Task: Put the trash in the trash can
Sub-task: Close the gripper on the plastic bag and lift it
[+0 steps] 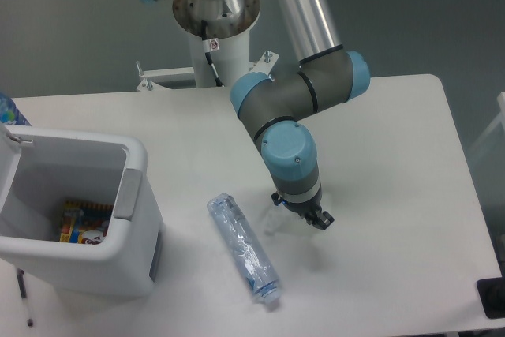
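The long, slim, bluish clear bottle lies on the white table, pointing from upper left to lower right. The small see-through cup-like piece sits just right of the bottle's upper end; it is faint and hard to make out. My gripper points down over the table, with its left finger right beside the cup piece. The fingers stand apart and I see nothing held between them. The white trash can with a grey handle panel stands at the left, open at the top.
Colourful wrappers lie in the bottom of the can. A blue bottle top shows at the left edge. A thin dark stick lies near the can's front. A black object sits at the table's right front corner.
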